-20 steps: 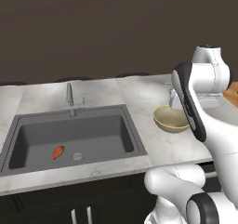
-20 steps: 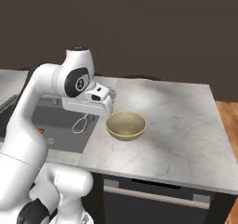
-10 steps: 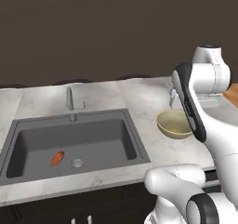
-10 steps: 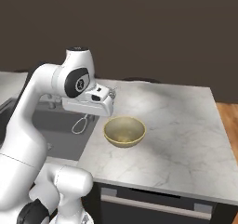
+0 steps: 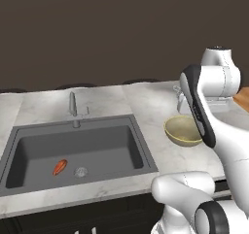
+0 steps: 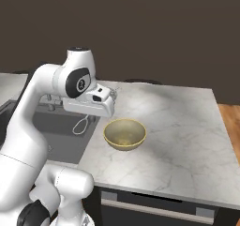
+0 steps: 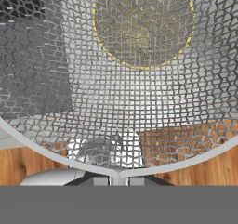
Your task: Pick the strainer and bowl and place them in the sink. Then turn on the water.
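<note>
My gripper [image 6: 111, 97] is shut on the strainer [image 7: 119, 111], whose silver mesh spreads across the hand view with its rim clamped at the fingertips [image 7: 119, 180]. In the right base view the strainer's wire loop handle [image 6: 80, 125] hangs below the hand. The pale yellow bowl [image 6: 124, 134] sits on the marble counter just below and right of the hand; it also shows through the mesh [image 7: 142, 25] and beside the arm [image 5: 183, 131]. The dark grey sink [image 5: 29, 150] lies to the left.
A faucet [image 5: 73, 105] stands at the sink's back edge. A small orange-red object [image 5: 60, 167] lies in the basin beside the round drain [image 5: 80, 171]. White marble counter [image 6: 178, 126] stretches right of the bowl, ending at a wooden floor edge.
The counter, sink and bowl have slid slightly downward in both base views while the arm stays put, so my base has moved closer to the counter. The gripper stays shut on the strainer above the bowl.
</note>
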{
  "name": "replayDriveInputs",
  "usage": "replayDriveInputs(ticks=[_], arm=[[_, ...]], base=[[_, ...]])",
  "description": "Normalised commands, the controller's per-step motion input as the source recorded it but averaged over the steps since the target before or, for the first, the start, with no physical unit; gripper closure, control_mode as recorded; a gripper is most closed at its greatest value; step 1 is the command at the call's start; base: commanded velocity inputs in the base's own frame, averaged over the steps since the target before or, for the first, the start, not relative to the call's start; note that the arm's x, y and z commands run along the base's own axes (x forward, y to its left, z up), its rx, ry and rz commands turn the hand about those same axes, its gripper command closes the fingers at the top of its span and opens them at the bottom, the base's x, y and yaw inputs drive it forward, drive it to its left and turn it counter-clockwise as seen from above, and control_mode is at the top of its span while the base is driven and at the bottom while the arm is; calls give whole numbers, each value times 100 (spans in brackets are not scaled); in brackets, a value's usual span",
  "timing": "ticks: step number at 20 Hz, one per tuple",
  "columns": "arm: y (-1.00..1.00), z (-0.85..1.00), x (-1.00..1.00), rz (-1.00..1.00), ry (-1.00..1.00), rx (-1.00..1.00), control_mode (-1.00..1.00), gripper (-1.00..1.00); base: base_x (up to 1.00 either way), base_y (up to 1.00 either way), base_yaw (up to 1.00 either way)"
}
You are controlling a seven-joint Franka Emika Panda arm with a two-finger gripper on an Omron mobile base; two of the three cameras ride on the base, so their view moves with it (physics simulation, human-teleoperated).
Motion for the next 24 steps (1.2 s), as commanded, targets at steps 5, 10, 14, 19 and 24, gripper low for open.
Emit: replayDriveInputs(ticks=[5, 10, 14, 19, 24], arm=[[0, 0, 0, 0, 0, 0, -100, 100], [37, -1, 0, 0, -1, -1, -100, 100], [88, -12, 0, 2, 0, -1, -100, 100], [100, -17, -3, 12, 0, 0, -100, 100], [100, -22, 0, 17, 1, 0, -100, 100]], base=[[0, 0, 0], [0, 0, 0], [0, 0, 0], [0, 0, 0], [0, 0, 0]])
